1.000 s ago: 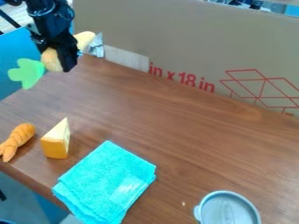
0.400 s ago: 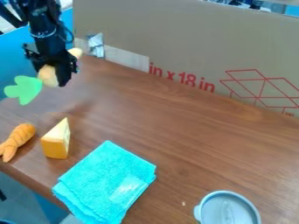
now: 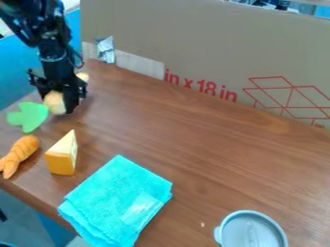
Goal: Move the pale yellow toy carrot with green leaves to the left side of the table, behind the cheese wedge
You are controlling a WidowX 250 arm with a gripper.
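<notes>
The gripper (image 3: 63,105) hangs at the upper left over the table's left part, shut on a pale yellow toy vegetable (image 3: 55,102) with a green leafy top (image 3: 28,116). The leafy end points to the left, and the other end shows behind the gripper on its right. Just below lie an orange carrot-like toy (image 3: 20,153) and a yellow cheese wedge (image 3: 61,157), which stands to the right of the carrot-like toy. Whether the held vegetable touches the table, I cannot tell.
A folded turquoise cloth (image 3: 115,201) lies at the lower centre-left of the brown table (image 3: 213,166). Near the bottom right is a grey round lid or container (image 3: 250,230). A large cardboard sheet (image 3: 193,43) walls off the back edge.
The gripper has come down toward the table with the yellow vegetable in it, its green top now closer to the carrot-like toy. The things on the table have kept their places.
</notes>
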